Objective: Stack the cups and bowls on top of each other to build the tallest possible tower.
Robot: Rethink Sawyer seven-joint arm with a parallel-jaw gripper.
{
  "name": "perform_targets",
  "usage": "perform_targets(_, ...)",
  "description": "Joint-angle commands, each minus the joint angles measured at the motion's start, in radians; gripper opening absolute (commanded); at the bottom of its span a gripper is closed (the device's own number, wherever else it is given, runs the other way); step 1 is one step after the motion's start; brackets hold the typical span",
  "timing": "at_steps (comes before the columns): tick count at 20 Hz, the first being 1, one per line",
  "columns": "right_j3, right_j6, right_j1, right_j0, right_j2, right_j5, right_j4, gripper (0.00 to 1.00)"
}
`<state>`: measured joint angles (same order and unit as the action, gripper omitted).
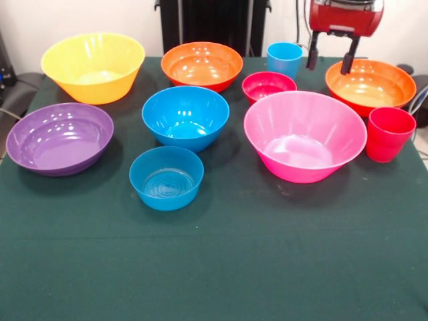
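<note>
I'm seeing bright, even overhead light glaring off the pink bowl (304,136), soft shadows falling toward five o'clock.

We see a table (221,267) under dark green cloth, all items standing directly on it, none stacked. Along the far edge: yellow bowl (93,67) at the far left corner, orange-red bowl (201,65) mid-edge, light blue cup (285,59), second orange-red bowl (370,85) toward the far right corner. Small magenta-red bowl (268,86) sits just in front of the blue cup. Purple bowl (59,138) is by the left edge. Medium blue bowl (185,117) is central, small blue bowl (166,177) just nearer. Pink bowl (304,136) is right of centre, red cup (389,134) beside it at the right edge. The near half lies bare.
</note>
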<state>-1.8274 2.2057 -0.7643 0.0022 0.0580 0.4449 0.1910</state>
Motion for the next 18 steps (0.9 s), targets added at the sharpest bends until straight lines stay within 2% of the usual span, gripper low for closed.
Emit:
perform_targets(1, -0.112, -0.034, 0.061, 0.008, 0.049, -0.077, 0.127, 1.00)
perform_targets(8, -0.160, -0.005, 0.093, 0.006, 0.014, -0.171, 0.216, 1.00)
perform_targets(13, -0.179, 0.043, 0.140, 0.040, -0.044, -0.262, 0.281, 1.00)
perform_targets(18, -0.180, 0.090, 0.207, 0.094, -0.100, -0.364, 0.298, 1.00)
